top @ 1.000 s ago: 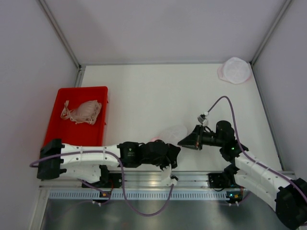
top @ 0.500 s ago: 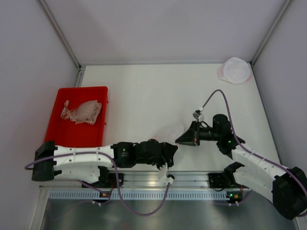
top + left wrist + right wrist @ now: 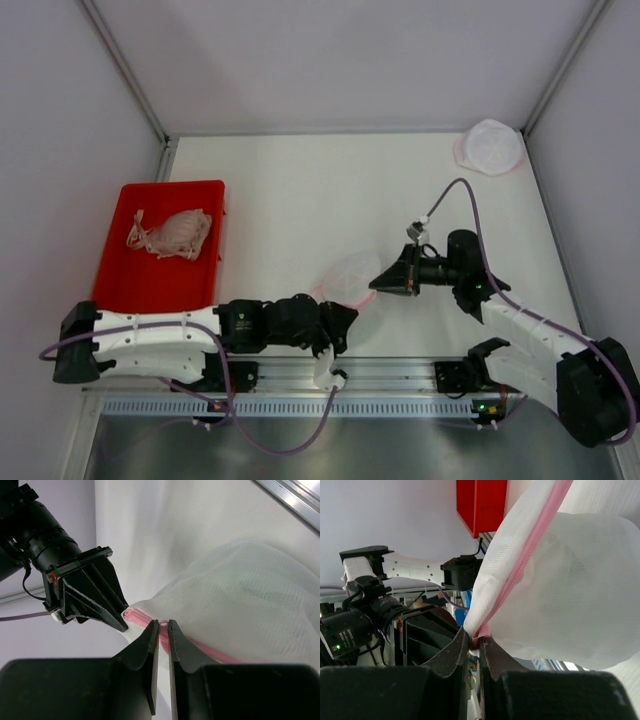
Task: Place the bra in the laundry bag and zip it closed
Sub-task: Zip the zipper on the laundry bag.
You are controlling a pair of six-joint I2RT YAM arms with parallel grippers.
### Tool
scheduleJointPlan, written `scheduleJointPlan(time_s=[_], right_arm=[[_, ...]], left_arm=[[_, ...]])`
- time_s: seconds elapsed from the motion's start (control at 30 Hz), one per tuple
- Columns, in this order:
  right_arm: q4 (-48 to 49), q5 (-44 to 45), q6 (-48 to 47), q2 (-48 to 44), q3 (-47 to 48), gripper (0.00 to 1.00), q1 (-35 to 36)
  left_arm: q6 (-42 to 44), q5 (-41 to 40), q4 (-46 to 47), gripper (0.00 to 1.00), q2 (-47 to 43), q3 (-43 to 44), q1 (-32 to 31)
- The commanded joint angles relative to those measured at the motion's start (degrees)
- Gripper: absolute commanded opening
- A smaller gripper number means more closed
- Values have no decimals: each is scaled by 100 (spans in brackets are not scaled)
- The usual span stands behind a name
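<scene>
- the laundry bag (image 3: 351,273) is a pale, see-through mesh pouch, soft and puffed into a dome, with a pink zip (image 3: 532,542) running along its edge. it hangs between the two arms at the near middle of the worktop (image 3: 300,190). whether its underside rests on the surface i cannot tell.
- the left claw (image 3: 161,625) is nearly closed, with the pink zip band pinched between its tips. the right claw (image 3: 474,636) is clamped tight on the same pink edge, just beside the other claw.
- two close grips on that edge look to me like a way to hold the zip line steady and work the mouth apart. one claw alone would only drag the limp mesh. whether the zip is open or done up here i cannot make out.
- the bra (image 3: 173,232) is a crumpled, pinkish-beige bundle with loose straps, lying in the red tray (image 3: 170,187) at the left, well apart from the bag and untouched.
- so nothing has gone into the bag yet, by my reckoning.
- a pale round thing (image 3: 490,147) sits in the far right corner, clear of both arms.
</scene>
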Motion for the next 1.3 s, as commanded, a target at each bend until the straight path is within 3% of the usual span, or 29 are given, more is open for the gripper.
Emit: scheduleJointPlan(time_s=[0.0,0.07,0.17,0.2,0.3,0.37,0.47,0.6,0.8,1.0,1.13,1.23,1.27], right_arm=[[473,320,-212,36,381,0,-167],[333,303,-300,79,477,2,-167],[-236,171,-677,115,846,34,-175],[-822,153,-1018,115,1091,50,-176],[-1843,223,-1389,-8,1295,71,-176],[-2206,293,-1679,-157,1304,79,-184],[-2585,259,-1812,-298,1252,77,-176],[-2200,-40,-1312,-325,954,68,-167],[-1410,39,-793,-123,707,67,184],[-1294,74,-837,211,856,68,448],[-1294,144,-871,509,909,64,519],[-1311,127,-915,677,1040,52,527],[-1329,144,-942,712,1119,39,528]], left_arm=[[-57,437,-377,0,-122,-64,-72],[-136,411,-377,0,-61,-21,-72],[-285,253,-360,0,150,94,-72],[-364,131,-255,0,272,155,-72],[-716,-133,227,0,527,260,-72],[-900,-511,474,0,642,313,-72],[-1111,-740,739,0,792,436,-63],[-1147,-828,1002,0,836,420,-63],[-1094,-881,1187,0,862,437,-63],[-1033,-934,1240,0,915,463,-63],[-989,-908,1240,0,897,489,-63],[-963,-812,1240,0,827,463,-63],[-954,-759,1240,0,749,428,-63]])
